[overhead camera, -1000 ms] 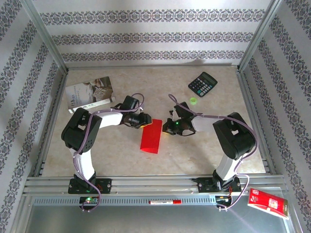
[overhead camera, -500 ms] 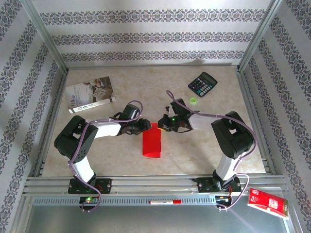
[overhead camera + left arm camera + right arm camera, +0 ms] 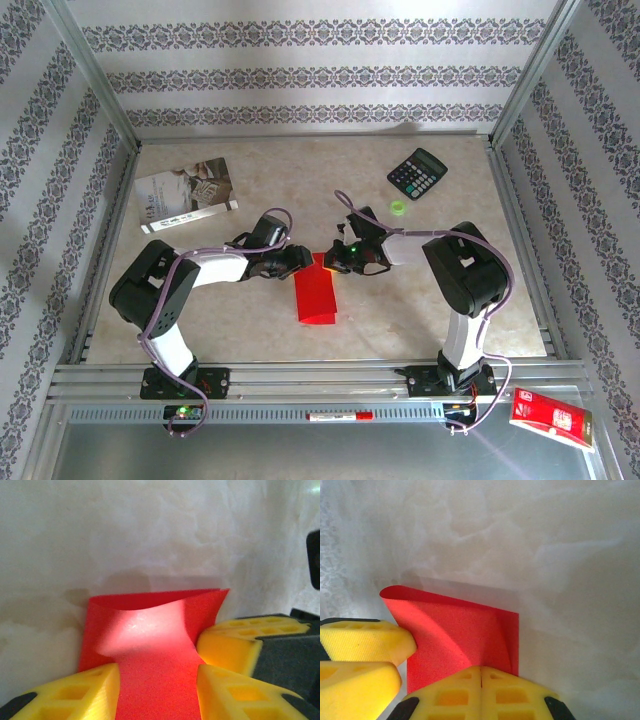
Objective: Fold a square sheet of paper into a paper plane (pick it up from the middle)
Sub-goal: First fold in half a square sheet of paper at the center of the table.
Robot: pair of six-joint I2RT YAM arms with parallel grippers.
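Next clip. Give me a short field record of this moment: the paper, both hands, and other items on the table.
paper: red paper sheet, folded narrow, mid-table, one end curled up
left hand: open, fingers either side of the sheet
right hand: shut, tips at the sheet's edge; grip unclear
other items: calculator far right, booklet far left

No legible text: booklet (image 3: 185, 195) print, calculator (image 3: 417, 173) keys, red packet (image 3: 552, 420) markings too small.
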